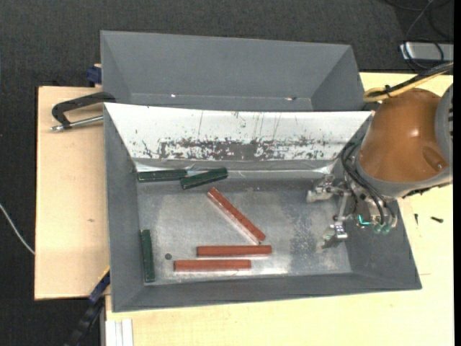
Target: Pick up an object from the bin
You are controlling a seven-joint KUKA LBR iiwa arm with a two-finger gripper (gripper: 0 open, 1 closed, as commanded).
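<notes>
By the front wall of the bin (252,294) we see two red sticks (212,264), and a green stick (147,254) in the front left corner. At the right wall our end effector (328,215) hangs open and empty over bare floor, apart from every stick. Further back lie a slanted red stick (236,215) and two green sticks (204,178); all lie flat, so we think one could slip when pinched.

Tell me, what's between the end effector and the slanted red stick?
Nothing. The camera view shows bare bin floor between the end effector and the slanted red stick.
</notes>
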